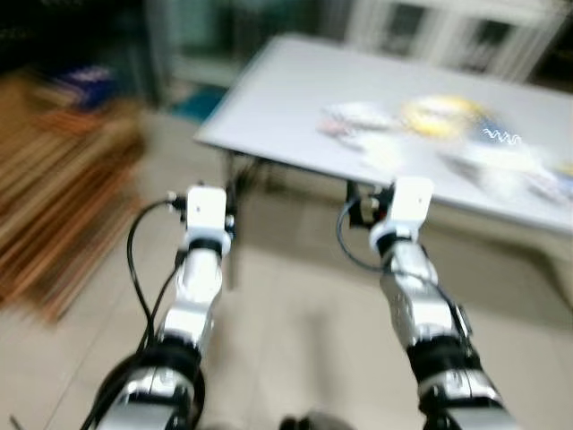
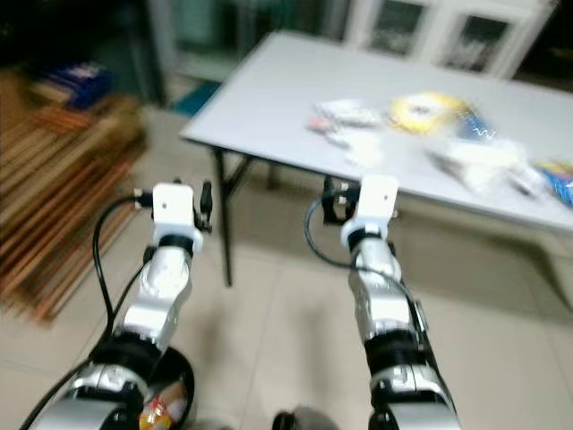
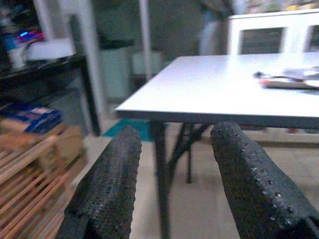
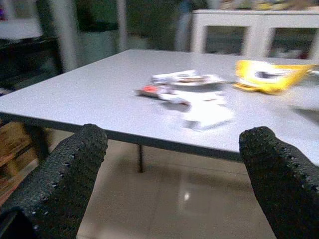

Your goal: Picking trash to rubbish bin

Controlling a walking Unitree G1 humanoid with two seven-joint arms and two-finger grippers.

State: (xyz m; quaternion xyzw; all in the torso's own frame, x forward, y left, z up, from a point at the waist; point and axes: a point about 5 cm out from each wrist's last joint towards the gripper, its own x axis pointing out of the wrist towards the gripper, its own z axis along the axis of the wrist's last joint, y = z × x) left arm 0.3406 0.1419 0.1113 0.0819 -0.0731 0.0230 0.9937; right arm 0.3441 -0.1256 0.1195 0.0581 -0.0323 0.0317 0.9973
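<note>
Trash lies on a pale grey table [image 2: 269,98]: a yellow bag [image 2: 428,112], white and red wrappers [image 2: 345,116], crumpled white paper [image 2: 363,152] and clear plastic [image 2: 479,161]. The right wrist view shows the yellow bag [image 4: 266,74], the wrappers [image 4: 172,87] and the white paper [image 4: 207,112]. Both arms reach forward at table-edge height, short of the table. My left gripper [image 3: 174,137] is open and empty, facing the table's near corner. My right gripper [image 4: 174,134] is open and empty, facing the trash across the table edge.
A wooden slatted rack [image 2: 54,224] stands on the left. Black folding table legs [image 2: 224,215] rise just beyond the grippers. White cabinets [image 2: 448,36] line the back. A dark round container [image 2: 166,403] with a colourful wrapper inside sits by my left arm. The floor is tiled.
</note>
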